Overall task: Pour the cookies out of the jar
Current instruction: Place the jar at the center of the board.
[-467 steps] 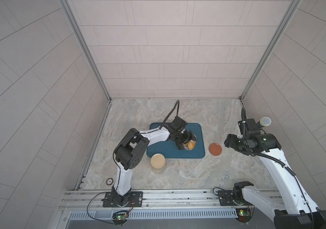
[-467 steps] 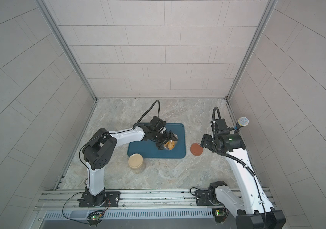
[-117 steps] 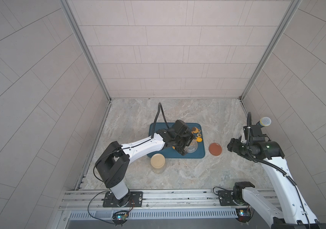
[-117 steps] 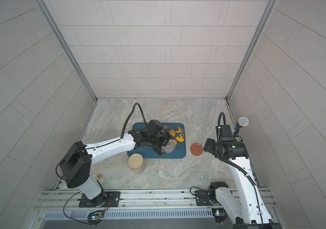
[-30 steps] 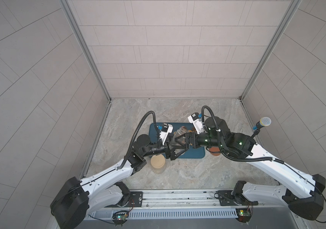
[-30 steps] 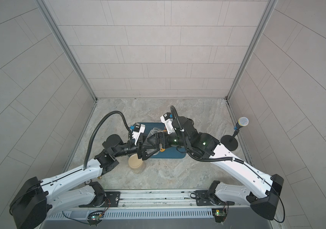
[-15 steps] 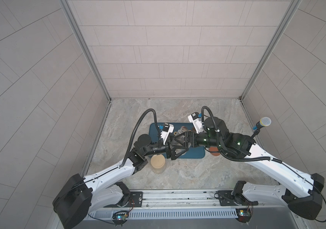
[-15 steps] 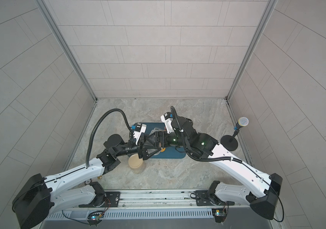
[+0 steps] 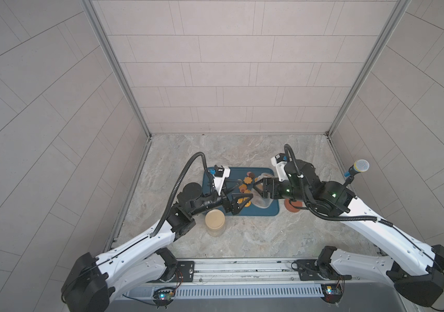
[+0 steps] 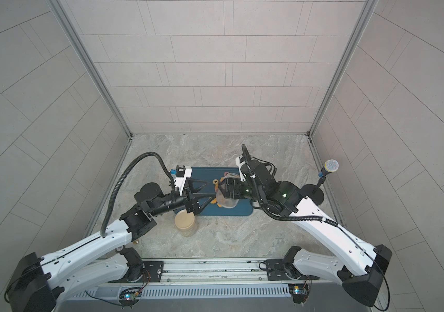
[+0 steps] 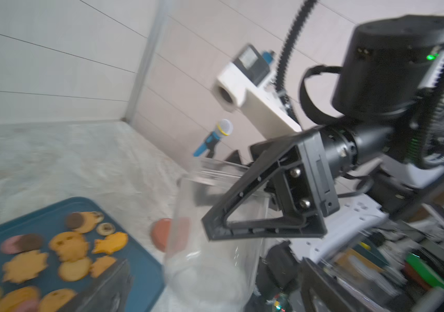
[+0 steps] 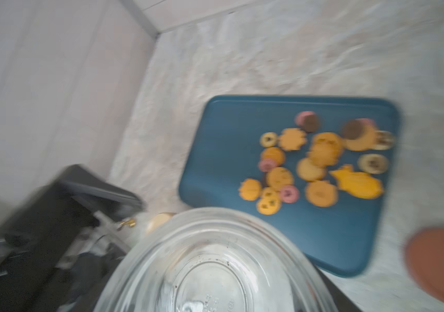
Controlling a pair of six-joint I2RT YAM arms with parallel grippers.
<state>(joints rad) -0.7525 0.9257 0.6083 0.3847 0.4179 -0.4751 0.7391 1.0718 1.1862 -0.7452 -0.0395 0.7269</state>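
At the centre of a top view, the blue tray point(image 9: 256, 212) carries the whole story: the cookies point(image 12: 320, 164) lie scattered across it, golden-orange ones mostly, with a few pink and dark brown among them. In the right wrist view they fill the right half of the tray, and none shows on the marble around it.

And the jar point(image 12: 215, 256)? It fills the bottom of that same view, clear glass right down to its base, with not a biscuit to be seen inside. The left wrist view agrees: glass you can look straight through.

The right gripper point(image 9: 258, 189) has its jaws clamped either side of the jar and carries it above the right part of the tray. The left gripper point(image 9: 238, 193), just left of it, gapes wide with nothing between its fingers.

To my eye the pouring itself is done. What looks left is tidying: setting the empty jar down somewhere stable. Its red-brown lid point(image 12: 442, 267) lies off on the marble at the lower right, just beside the tray. A second jar with a tan lid point(image 9: 215, 220) stands closed below the tray's lower left corner.
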